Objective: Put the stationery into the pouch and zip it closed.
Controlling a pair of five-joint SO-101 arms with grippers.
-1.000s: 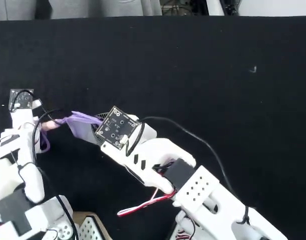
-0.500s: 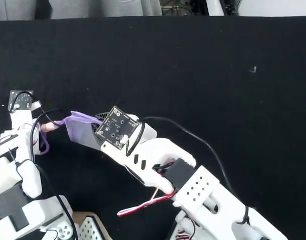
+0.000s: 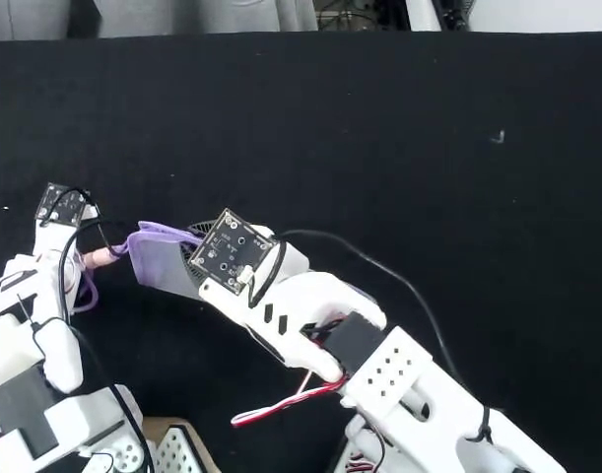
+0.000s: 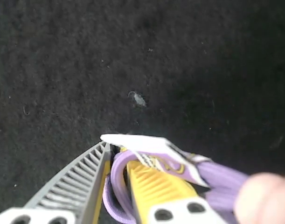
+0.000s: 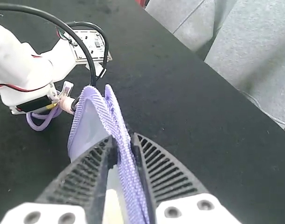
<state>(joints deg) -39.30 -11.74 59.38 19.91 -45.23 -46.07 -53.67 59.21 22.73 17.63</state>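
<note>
well, over black felt (image 3: pixel 429 148), right hand (image 5: pixel 123 139) clamps pouch (image 5: pixel 88 123), left hand (image 4: pixel 116 154) grips its strap (image 4: pixel 113 177).

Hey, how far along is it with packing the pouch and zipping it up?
Packing can't be confirmed: the inside of the purple pouch is hidden. In hand: the right gripper is shut on the pouch's edge, and the left gripper is shut on its purple strap. Left: finishing the zip; how far it is closed cannot be seen.
</note>
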